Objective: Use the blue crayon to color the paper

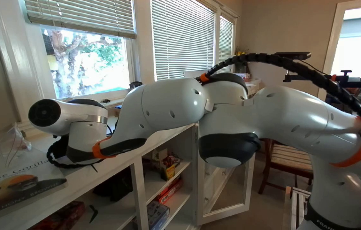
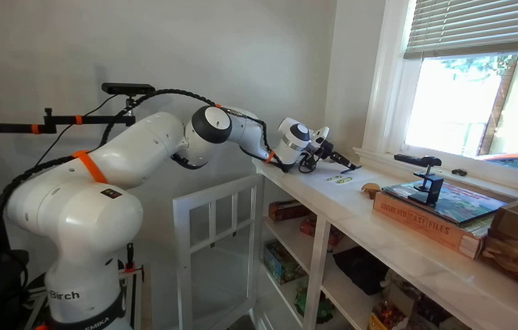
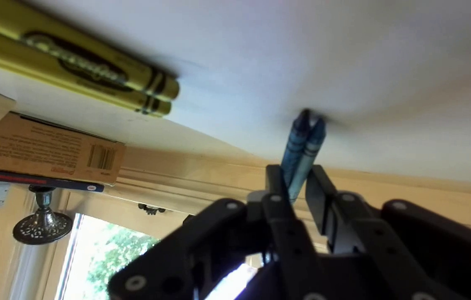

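In the wrist view my gripper (image 3: 295, 168) is shut on two blue crayons pinched side by side, a darker one (image 3: 292, 152) and a lighter one (image 3: 307, 158). Their pointed ends reach out past the fingertips towards the white paper (image 3: 235, 79). Whether those points touch it or hover just above, I cannot tell. One edge of the sheet shows against the cream counter. In an exterior view the gripper (image 2: 355, 167) is tilted low over the counter's far end. My wrist and forearm hide most of it in an exterior view.
Two yellow crayons (image 3: 135, 74) lie on the sheet beside the gripper. An orange-brown box (image 2: 415, 220) carries a flat book and a black clamp (image 2: 428, 185); a wooden crate (image 2: 515, 247) stands nearer. A gorilla book (image 1: 17, 195) and plastic bag (image 1: 12, 145) lie near the wall.
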